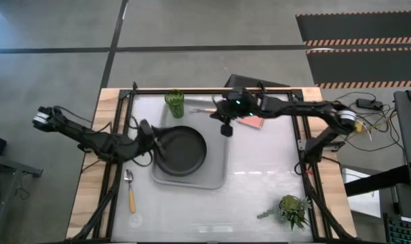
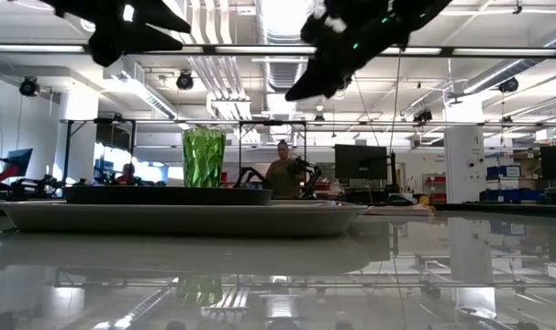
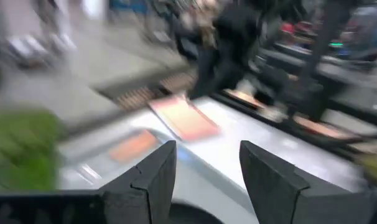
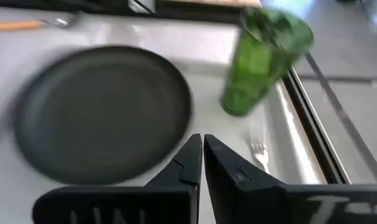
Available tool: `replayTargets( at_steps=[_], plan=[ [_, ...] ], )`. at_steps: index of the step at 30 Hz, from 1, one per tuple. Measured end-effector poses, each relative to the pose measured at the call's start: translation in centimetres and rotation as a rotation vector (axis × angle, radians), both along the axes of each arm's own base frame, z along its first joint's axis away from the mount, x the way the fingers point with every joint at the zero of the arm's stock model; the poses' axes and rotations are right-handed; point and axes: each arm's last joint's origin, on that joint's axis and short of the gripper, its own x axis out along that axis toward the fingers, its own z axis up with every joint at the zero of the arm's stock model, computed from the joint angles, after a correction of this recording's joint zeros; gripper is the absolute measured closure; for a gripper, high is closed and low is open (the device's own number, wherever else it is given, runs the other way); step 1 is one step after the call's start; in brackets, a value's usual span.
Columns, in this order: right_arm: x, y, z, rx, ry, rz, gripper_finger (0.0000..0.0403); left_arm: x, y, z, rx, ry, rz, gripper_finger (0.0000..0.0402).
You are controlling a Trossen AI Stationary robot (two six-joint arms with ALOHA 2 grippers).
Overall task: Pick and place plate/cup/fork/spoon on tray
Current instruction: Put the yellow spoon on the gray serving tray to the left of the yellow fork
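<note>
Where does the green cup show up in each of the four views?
High view: cup at the tray's far left corner, behind the plate.
Low view: cup left of centre, rising behind the plate.
Left wrist view: only a green blur at the left edge, probably the cup; cannot confirm.
Right wrist view: cup upper right, beside the plate.
Shared landmark: the black plate.

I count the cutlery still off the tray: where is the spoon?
In the high view the spoon lies on the table, off the tray's near-left corner, on the left arm's side.
</note>
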Motion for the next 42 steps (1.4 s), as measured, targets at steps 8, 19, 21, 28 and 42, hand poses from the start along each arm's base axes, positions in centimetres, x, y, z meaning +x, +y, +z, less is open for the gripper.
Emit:
replayTargets(
  at_steps=[8,19,21,28,42],
  plan=[
    [-3.5,4.4,0.7,-0.027,-0.149,0.092,0.0394,-0.4,-3.1,-0.8,-0.591,0.163,-0.217,0.0242],
    [-5.3,6.0,-0.2,-0.06,-0.254,0.137,0.0394,1.4,-8.5,-5.9,-1.251,0.924,-0.032,0.0242],
    [-5.1,6.0,-0.4,-0.065,-0.249,0.139,0.0394,1.7,-9.8,-6.1,-1.3,1.035,-0.028,0.0242],
    [-5.0,6.0,-0.6,-0.079,-0.24,0.146,0.0394,0.4,-12.4,-7.2,-1.257,1.207,0.081,0.0242],
    [-5.2,6.0,-1.2,-0.075,-0.216,0.149,0.0394,-4.2,-11.1,-11.4,-1.199,1.176,0.475,0.0242]
  ],
)
